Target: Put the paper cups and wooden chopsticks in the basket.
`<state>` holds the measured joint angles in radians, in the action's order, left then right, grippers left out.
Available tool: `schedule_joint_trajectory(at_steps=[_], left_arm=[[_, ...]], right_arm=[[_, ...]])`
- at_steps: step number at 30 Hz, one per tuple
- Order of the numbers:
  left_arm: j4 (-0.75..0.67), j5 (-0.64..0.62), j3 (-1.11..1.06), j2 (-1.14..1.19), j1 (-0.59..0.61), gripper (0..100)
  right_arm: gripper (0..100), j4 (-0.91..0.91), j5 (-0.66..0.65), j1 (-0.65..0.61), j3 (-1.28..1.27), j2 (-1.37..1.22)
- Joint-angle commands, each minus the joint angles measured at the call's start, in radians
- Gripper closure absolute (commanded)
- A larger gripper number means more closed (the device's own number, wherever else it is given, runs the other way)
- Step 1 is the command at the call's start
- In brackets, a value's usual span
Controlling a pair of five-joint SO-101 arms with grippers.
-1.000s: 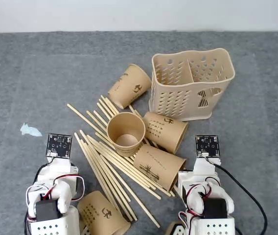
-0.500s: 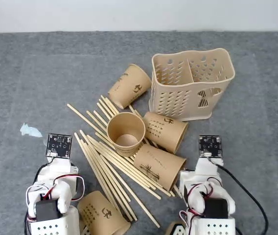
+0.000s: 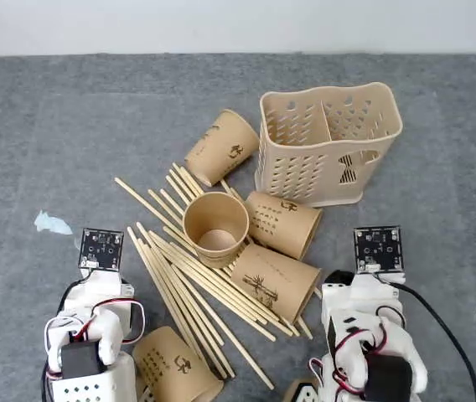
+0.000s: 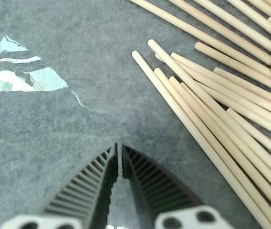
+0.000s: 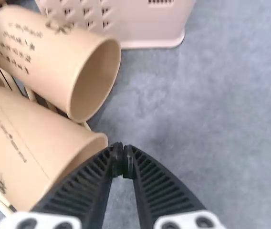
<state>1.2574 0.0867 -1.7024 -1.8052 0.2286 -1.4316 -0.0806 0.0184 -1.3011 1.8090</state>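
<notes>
Progress: nothing done yet, as far as I can judge; the basket [image 3: 305, 172] shows no cup or stick inside.
Remaining: all six cups [image 3: 273, 283] and the whole chopsticks [image 3: 192, 280] pile, all loose outside the basket.
Left gripper [image 4: 118, 151]: fingers pressed together, empty; stick ends lie near, ahead of the tips and off to one side.
Right gripper [image 5: 122, 153]: fingers pressed together, empty; nearest cup [image 5: 30, 143] has its rim just beside the tips, second cup [image 5: 45, 52] lies beyond it, and the basket is farther ahead.
</notes>
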Motion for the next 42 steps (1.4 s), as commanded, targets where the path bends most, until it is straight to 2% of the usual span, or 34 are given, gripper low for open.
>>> schedule_joint_trajectory(at_steps=[1,7,12,18,24,29,34,42], left_arm=[[0.005,0.005,0.018,-0.021,-0.008,99],[0.005,0.005,0.018,-0.021,-0.008,99],[0.005,0.005,0.018,-0.021,-0.008,99],[0.005,0.005,0.018,-0.021,-0.008,99],[0.005,0.005,0.018,-0.021,-0.008,99],[0.005,0.005,0.018,-0.021,-0.008,99],[0.005,0.005,0.018,-0.021,-0.008,99],[0.005,0.005,0.018,-0.021,-0.008,99]], right_arm=[[98.9,0.010,-0.006,0.001,0.133,0.007],[98.7,0.016,0.020,-0.002,0.235,0.007],[98.9,-0.041,0.097,-0.142,0.304,-0.036],[98.7,-0.094,0.233,-0.335,0.520,-0.384],[98.7,-0.102,0.302,-0.479,0.740,-0.762],[98.7,-0.099,0.350,-0.565,0.855,-0.961],[98.3,-0.097,0.396,-0.587,0.964,-1.119],[82.1,-0.097,0.440,-0.599,1.053,-1.337]])
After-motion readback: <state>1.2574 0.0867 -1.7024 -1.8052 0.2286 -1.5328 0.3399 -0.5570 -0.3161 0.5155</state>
